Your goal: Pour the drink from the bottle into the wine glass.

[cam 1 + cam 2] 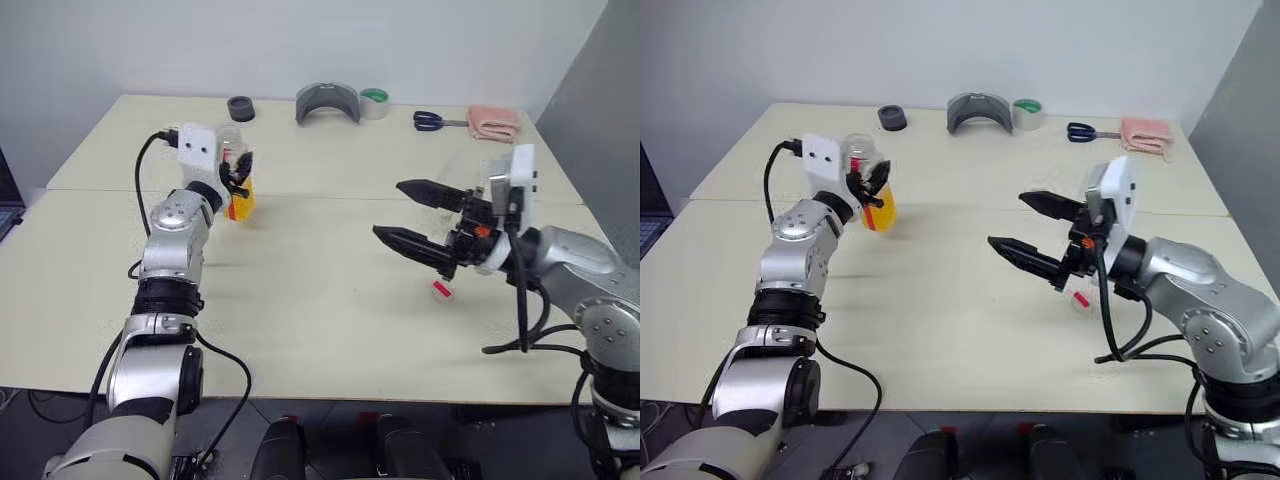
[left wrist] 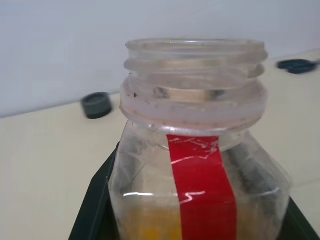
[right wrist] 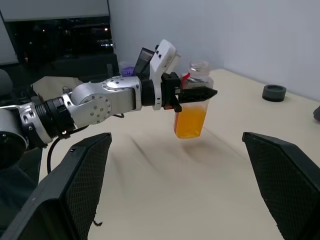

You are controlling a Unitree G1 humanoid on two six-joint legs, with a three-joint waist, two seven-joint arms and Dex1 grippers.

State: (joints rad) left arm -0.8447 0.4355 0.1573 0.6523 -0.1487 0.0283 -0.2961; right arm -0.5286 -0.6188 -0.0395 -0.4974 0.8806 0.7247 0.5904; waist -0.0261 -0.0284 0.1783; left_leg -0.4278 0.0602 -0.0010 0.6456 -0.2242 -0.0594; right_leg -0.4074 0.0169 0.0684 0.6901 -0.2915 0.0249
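Bottle (image 3: 192, 102), a small clear plastic one with a squarish body and a red label strip, hangs upright above the pale counter (image 1: 320, 310), clamped in your left claw (image 1: 238, 172). Its threaded mouth is uncapped, and translucent orange-yellow drink (image 3: 190, 122) fills the lower body. Your right claw (image 1: 418, 218) is raised over the counter's right half with both black fingers spread wide, holding nothing; the bottle sits well apart from it. A small white-and-red piece (image 1: 442, 290), probably the cap, lies on the counter below that claw. You cannot make out the wine glass with any certainty. Judged from this, opening is done; pouring is all still ahead.
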